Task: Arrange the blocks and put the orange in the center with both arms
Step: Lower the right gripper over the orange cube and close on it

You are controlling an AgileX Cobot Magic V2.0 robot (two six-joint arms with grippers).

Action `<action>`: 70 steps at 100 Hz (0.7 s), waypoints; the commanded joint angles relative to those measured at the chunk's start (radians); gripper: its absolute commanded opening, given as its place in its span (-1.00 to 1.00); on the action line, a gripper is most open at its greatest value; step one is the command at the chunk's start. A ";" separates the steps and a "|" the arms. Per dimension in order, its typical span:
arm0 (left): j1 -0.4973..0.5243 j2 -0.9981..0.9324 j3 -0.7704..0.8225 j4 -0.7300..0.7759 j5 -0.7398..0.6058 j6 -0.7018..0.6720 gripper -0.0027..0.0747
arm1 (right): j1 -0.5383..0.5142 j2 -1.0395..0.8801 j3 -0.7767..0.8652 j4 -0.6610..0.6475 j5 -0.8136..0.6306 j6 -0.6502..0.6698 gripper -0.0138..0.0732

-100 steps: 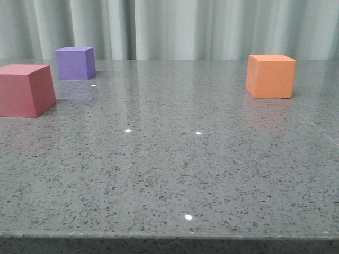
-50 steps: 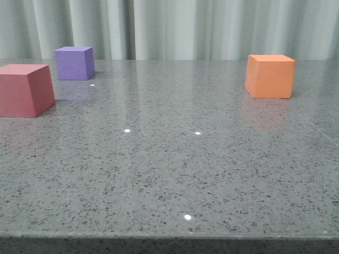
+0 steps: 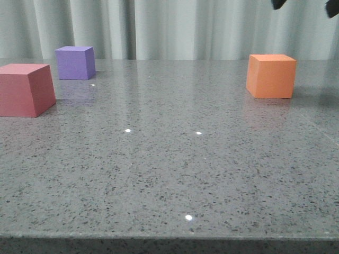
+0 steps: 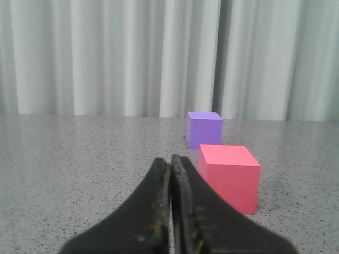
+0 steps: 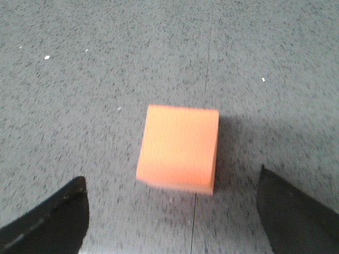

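Note:
The orange cube (image 3: 270, 75) sits on the grey table at the far right. The red-pink cube (image 3: 25, 89) sits at the left edge, with the purple cube (image 3: 75, 62) behind it. My right gripper (image 3: 303, 4) shows only as two black fingertips at the top right, above the orange cube. In the right wrist view it (image 5: 172, 203) is wide open and empty, with the orange cube (image 5: 179, 148) on the table below it. My left gripper (image 4: 170, 166) is shut and empty, low over the table, with the red-pink cube (image 4: 230, 175) and the purple cube (image 4: 204, 129) ahead of it.
The speckled grey table (image 3: 169, 159) has its front edge near the bottom of the front view. A pale curtain (image 3: 175, 26) hangs behind the table. A thin seam (image 5: 204, 106) runs across the tabletop under the orange cube.
My right gripper's fingertips have come into the top right of the front view above the orange cube. The three cubes have not moved.

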 commanded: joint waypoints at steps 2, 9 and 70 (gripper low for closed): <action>-0.006 -0.036 0.043 -0.002 -0.079 -0.004 -0.98 | 0.003 0.041 -0.096 -0.012 -0.028 -0.009 0.77; -0.006 -0.036 0.043 -0.002 -0.079 -0.004 -0.98 | 0.007 0.088 -0.139 -0.013 -0.008 -0.009 0.77; -0.006 -0.036 0.043 -0.002 -0.079 -0.004 -0.98 | 0.009 0.262 -0.186 -0.077 0.023 -0.009 0.77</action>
